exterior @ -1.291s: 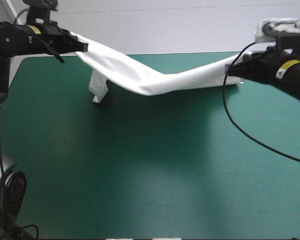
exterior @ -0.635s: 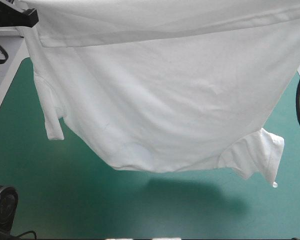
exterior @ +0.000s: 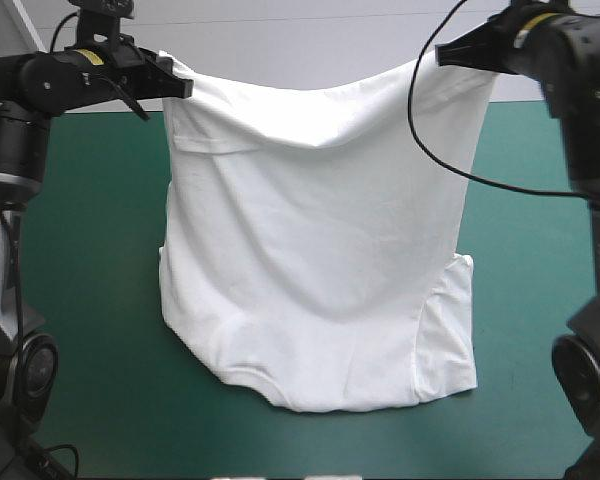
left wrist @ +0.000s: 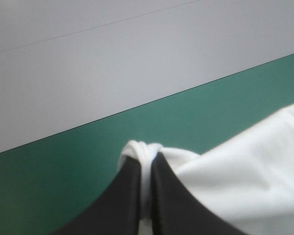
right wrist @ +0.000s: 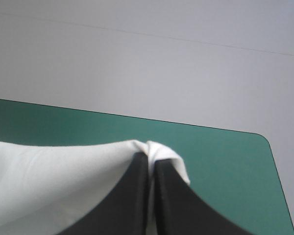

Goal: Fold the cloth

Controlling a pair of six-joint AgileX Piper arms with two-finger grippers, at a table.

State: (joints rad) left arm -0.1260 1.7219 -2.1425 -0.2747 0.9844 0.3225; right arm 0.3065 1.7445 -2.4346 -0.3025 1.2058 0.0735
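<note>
The T-shirt [exterior: 310,250] is up in the air as a wide white sheet over the middle of the table [exterior: 80,260], stretched between both arms — and it hides a good stretch of the teal-green cover [exterior: 540,230] behind and beneath it. The left gripper [exterior: 183,87] has the upper corner on the left side, and the right gripper [exterior: 442,52] has the upper corner on the right. In the high view both tips are small and dark, hard to read.

The wrist views settle it. The left gripper's fingers [left wrist: 127,196] are pressed together with a white knot of cloth pinched at the tips. The right gripper's fingers [right wrist: 176,200] are likewise clamped on a bunched fold. From each wrist the shirt is cut off — just a white field running out of view beside the gripper.

Whether the lower edge rests on the cover or hangs just clear of it, I cannot tell. The top edge sags between the two grips.

Now the count: one shirt, two grippers, both gripping it. One sleeve [exterior: 450,335] shows plainly at the lower right. The other is only a narrow slip at the shirt's left edge, mostly tucked behind the body. One folded band [exterior: 212,146] crosses near the upper left corner.
</note>
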